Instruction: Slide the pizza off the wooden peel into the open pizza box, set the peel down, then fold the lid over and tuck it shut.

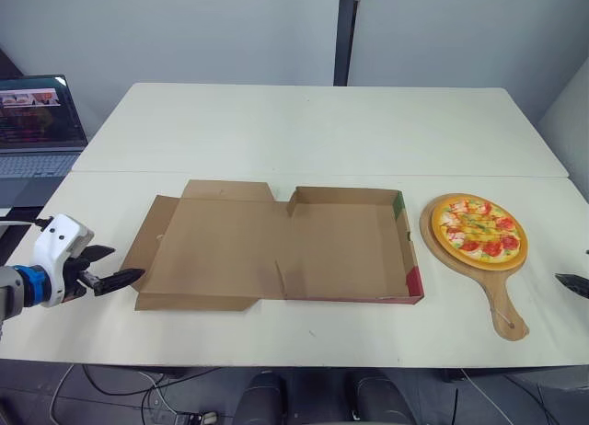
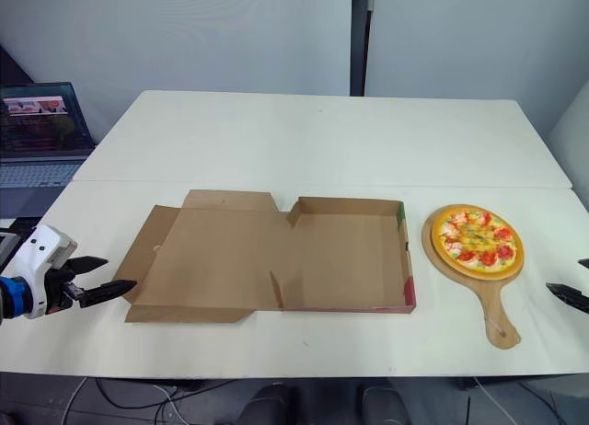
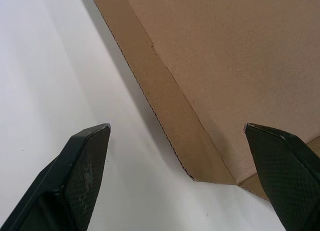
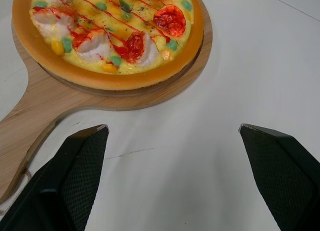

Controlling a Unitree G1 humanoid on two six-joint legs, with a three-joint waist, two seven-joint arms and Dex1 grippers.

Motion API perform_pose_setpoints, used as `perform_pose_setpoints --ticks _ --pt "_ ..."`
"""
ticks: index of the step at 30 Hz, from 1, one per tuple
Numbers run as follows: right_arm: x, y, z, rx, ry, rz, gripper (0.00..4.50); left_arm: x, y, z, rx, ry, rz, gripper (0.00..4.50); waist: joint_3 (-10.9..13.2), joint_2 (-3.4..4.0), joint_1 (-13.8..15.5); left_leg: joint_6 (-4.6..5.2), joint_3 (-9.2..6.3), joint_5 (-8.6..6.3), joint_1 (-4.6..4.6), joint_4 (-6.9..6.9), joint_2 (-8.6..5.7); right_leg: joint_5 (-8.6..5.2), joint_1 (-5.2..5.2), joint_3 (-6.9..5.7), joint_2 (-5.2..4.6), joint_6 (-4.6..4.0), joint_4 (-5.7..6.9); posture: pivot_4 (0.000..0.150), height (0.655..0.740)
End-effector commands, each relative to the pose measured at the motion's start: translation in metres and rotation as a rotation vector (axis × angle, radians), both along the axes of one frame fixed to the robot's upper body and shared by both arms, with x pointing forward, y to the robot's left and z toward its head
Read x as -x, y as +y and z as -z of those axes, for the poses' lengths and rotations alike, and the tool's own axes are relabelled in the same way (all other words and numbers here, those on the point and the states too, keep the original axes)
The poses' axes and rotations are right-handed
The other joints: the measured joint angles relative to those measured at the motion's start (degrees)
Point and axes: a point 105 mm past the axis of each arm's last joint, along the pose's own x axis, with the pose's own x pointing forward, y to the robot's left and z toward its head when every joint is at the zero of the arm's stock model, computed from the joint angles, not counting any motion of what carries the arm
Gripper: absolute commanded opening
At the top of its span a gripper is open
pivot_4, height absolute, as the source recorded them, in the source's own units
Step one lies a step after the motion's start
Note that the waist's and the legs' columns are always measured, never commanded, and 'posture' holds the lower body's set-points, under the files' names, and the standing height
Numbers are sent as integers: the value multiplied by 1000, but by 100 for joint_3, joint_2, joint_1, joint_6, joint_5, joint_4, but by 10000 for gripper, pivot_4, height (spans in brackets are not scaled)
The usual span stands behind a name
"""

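The pizza (image 1: 479, 230), with red and green toppings, lies on the round wooden peel (image 1: 504, 310) at the table's right, its handle pointing toward the front edge. Left of it the brown pizza box (image 1: 345, 246) stands open and empty, its lid (image 1: 212, 250) folded out flat to the left. My left gripper (image 1: 120, 265) hovers open just off the lid's outer front corner; the left wrist view has the lid's side flap (image 3: 170, 111) between the fingers. My right gripper (image 2: 575, 282) is open at the right edge, beside the peel (image 4: 45, 98) and apart from the pizza (image 4: 110, 31).
An open laptop (image 1: 37, 121) sits at the far left on a neighbouring desk. The white table (image 1: 313, 131) stretches back behind the box, with a seam across its middle. Its front edge runs close under the box and the peel handle.
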Motion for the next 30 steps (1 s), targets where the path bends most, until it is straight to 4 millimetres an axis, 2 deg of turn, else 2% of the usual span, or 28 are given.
perform_pose_setpoints --ticks 1,7,13,17,22,26,28,30 --pt "-3 -2 -12 15 -36 -7 45000 -2 3 -16 1 -70 -3 44629 0 0 0 0 0 0 0 0 0 0 0 0 0 0 0 1500 7400" --pt "-12 1 -20 25 -59 9 45000 -9 2 -24 22 -210 -2 44629 0 0 1 0 2 0 2 1 0 1 0 3 -1 -1 3 1500 7400" --pt "-15 3 -28 17 -93 40 45000 -11 5 -24 62 -223 -53 44629 0 0 2 0 1 0 1 2 -2 1 0 3 -2 0 4 1500 7400" --pt "-15 4 -31 -27 -89 58 45000 -6 1 -13 67 -159 -25 44629 0 0 1 0 0 0 1 3 0 0 0 2 0 0 6 1500 7400" --pt "-14 4 -36 -15 -99 64 45000 -14 4 -27 122 -215 -48 44629 0 0 4 0 0 0 1 5 -1 0 0 1 0 0 7 1500 7400" --pt "-11 5 -34 -14 -96 63 45000 -14 10 -24 85 -195 -71 44629 0 0 4 0 0 0 1 6 -2 1 1 1 1 0 8 1500 7400" --pt "-10 5 -35 -20 -107 70 45000 -16 6 -28 97 -204 -53 44629 0 0 3 0 0 0 0 4 -3 1 0 2 0 0 7 1500 7400" --pt "-8 6 -34 -29 -112 74 45000 -17 -11 -35 134 -200 22 44629 0 -1 4 0 -1 0 0 4 -1 1 0 1 0 0 7 1500 7400"
